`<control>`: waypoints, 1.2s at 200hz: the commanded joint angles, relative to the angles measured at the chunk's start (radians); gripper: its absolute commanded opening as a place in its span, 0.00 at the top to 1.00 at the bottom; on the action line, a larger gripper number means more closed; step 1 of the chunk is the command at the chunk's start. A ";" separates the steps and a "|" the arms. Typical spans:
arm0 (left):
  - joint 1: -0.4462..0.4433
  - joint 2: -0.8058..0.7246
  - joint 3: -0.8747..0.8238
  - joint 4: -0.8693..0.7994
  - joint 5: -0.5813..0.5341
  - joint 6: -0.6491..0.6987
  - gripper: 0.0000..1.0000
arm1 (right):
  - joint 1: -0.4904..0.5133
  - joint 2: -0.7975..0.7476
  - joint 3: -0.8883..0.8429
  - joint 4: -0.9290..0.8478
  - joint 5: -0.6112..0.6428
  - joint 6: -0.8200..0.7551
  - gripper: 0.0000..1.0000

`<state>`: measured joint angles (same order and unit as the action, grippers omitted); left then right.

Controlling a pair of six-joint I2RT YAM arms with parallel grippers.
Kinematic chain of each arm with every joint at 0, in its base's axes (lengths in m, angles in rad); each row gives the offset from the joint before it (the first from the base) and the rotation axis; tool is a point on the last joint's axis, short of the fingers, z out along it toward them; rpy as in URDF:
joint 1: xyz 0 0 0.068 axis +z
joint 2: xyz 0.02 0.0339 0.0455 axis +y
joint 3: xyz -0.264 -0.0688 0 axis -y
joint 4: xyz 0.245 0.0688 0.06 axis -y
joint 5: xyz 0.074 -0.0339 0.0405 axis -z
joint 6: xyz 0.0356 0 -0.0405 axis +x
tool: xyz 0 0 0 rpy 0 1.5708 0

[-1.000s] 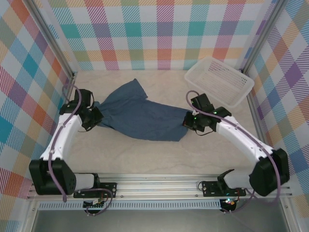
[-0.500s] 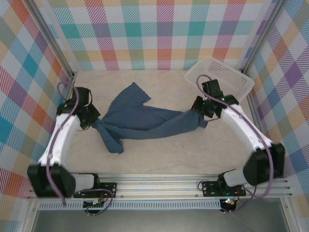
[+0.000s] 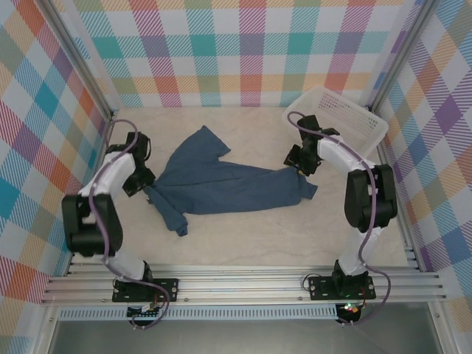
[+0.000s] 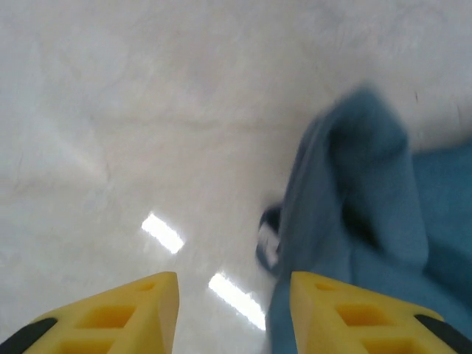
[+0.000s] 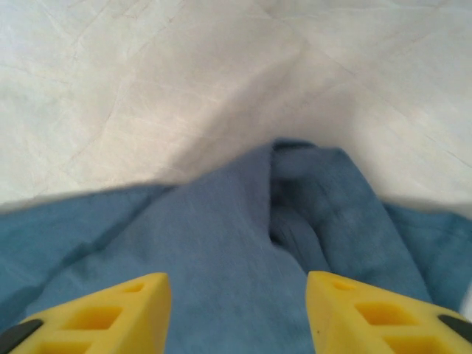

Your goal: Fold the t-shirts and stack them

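Left of the one white mesh basket, overhead, we see one slate-blue t-shirt rumpled between the left gripper and the right gripper. Left wrist: fingers parted, empty, cloth alongside. Right wrist: fingers wide above fabric. We judge that folding now would trap twists.

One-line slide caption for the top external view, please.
Left gripper and right gripper, open, flank the crumpled t-shirt; white basket far right.
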<state>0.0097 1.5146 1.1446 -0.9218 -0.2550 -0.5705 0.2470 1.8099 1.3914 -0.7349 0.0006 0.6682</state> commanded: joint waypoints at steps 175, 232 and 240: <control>-0.192 -0.253 -0.460 0.133 0.319 -0.156 0.89 | -0.005 -0.387 -0.437 -0.024 -0.129 0.015 0.51; -0.193 -0.263 -0.472 0.120 0.296 -0.147 0.73 | -0.006 -0.377 -0.425 -0.030 -0.131 0.003 0.51; -0.192 -0.291 -0.484 0.147 0.318 -0.155 0.68 | -0.005 -0.377 -0.425 -0.030 -0.132 0.001 0.51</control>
<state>-0.1757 1.2713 0.6712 -0.7898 0.0429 -0.7212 0.2470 1.4441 0.9607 -0.7429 -0.1177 0.6910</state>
